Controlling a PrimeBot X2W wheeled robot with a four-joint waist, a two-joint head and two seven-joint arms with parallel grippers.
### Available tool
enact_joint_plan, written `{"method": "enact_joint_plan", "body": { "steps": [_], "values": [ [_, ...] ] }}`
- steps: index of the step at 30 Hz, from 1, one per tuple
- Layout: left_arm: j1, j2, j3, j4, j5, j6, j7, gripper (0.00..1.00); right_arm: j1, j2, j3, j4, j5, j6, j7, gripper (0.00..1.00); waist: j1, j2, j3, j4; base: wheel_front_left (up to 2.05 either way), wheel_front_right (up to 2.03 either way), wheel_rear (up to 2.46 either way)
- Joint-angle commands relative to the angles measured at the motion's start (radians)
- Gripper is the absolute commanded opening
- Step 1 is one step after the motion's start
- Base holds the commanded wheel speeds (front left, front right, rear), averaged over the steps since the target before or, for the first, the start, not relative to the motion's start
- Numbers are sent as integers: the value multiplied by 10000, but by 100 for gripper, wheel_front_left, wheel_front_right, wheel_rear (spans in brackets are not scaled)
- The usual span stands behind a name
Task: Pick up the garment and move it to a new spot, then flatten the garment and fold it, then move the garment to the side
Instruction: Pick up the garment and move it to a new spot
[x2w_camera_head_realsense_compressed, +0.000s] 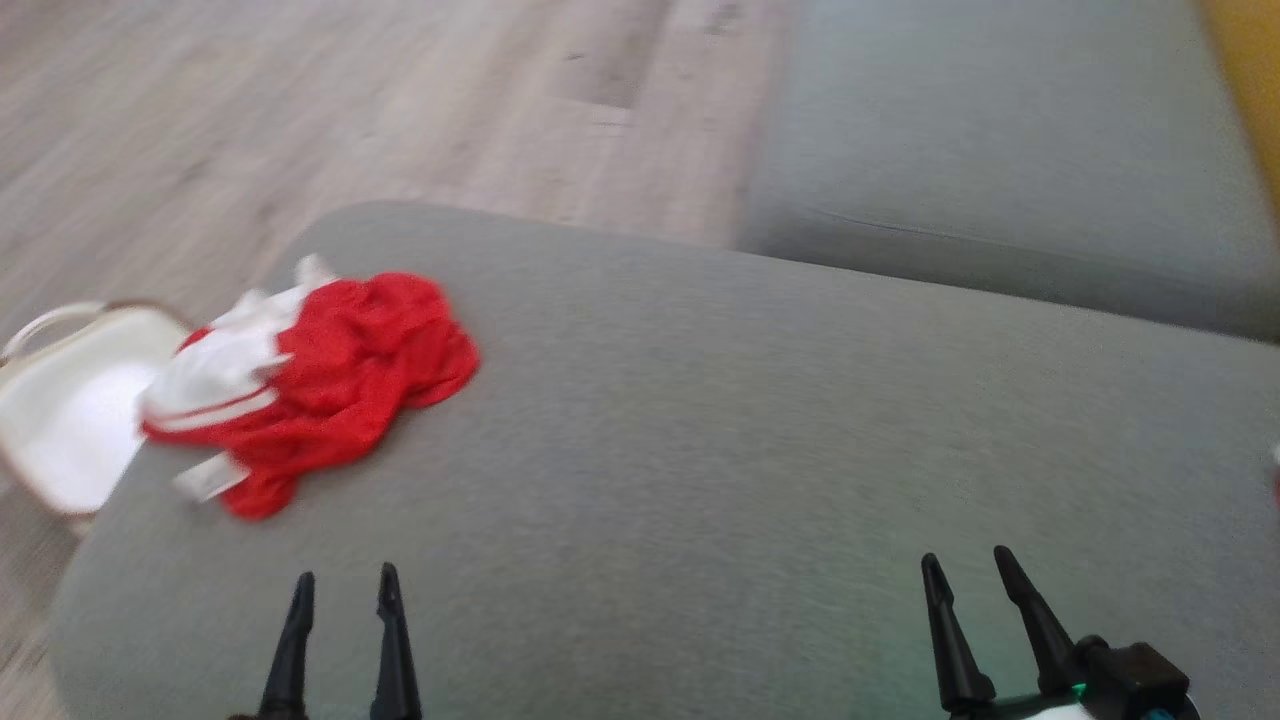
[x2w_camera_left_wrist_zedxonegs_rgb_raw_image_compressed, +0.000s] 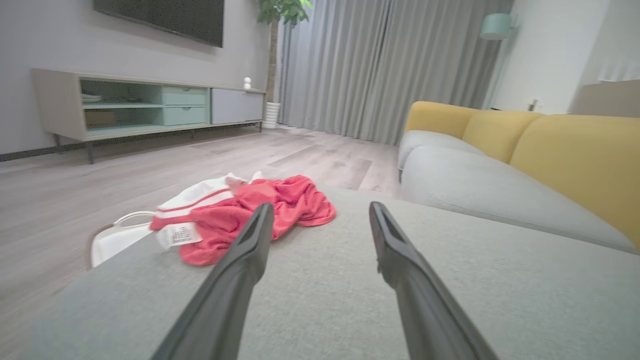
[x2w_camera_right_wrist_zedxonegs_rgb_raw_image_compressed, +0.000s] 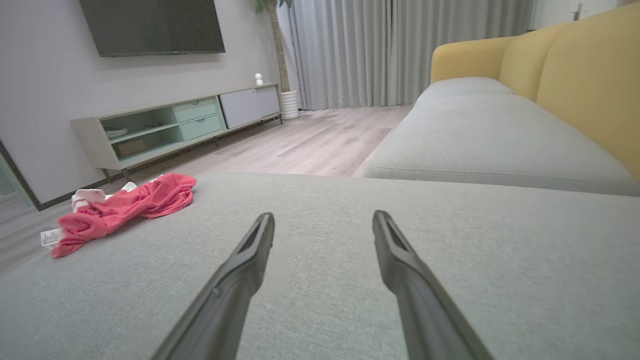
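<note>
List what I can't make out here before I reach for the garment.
Garment: a crumpled heap; its own folds hide its shape and type, and the head view is blurred.
Label: print too small to read, left wrist view.
White container: cut by the head view's left edge, partly behind the cushion.
Speck: cut off by the head view's right edge.

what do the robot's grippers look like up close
The left gripper and right gripper each have two long matte black fingers tapering to narrow tips, grooved on the inside. Behind the right one: a black block, small green light, white casing.
</note>
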Motion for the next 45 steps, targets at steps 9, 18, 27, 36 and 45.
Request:
{"method": "enact_joint_plan", "body": {
  "steps": [9,18,27,36,45],
  "values": [
    [-377,-51,909,-916,153,92,-51,100,-1086,-67,362,-122,-223,65,-108,100,0,-1,841,1733,0,0,0],
    [-1808,81,1457,-1162,376,-375,-51,100,-1200,-595,449,-101,-699,65,-108,100,0,-1,1879,2248,0,0,0],
    [-6967,961,1579,1245,516,-1113,546,100,-1600,-2315,-42,-923,-1064,65,-109,100,0,-1,4408,2343,0,0,0],
    [-11413,1648,2036,7110,-57,-784,4689,100,-2314,-3667,-151,-1791,-1039,65,72,100,0,-1,5883,1809,0,0,0],
    [-12069,1725,2711,10080,-1075,-1067,5976,100,-2948,-3940,-189,-2253,-1029,65,221,100,0,-1,6446,1174,0,0,0]
  ]
}}
